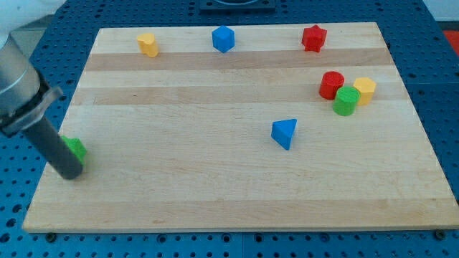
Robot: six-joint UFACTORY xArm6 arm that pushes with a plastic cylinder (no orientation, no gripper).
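Note:
My dark rod comes in from the view's left and its tip (69, 173) rests at the left edge of the wooden board (215, 193). A green block (75, 149), partly hidden behind the rod, sits right against the rod just above the tip. Far to the right lies a blue triangular block (285, 132). Along the view's top stand a yellow block (148, 44), a blue block (224, 39) and a red star-like block (313, 38).
At the view's right, a red cylinder (331, 84), a green cylinder (346, 101) and a yellow block (364, 90) huddle together. Blue perforated table surface (21, 193) surrounds the board on all sides.

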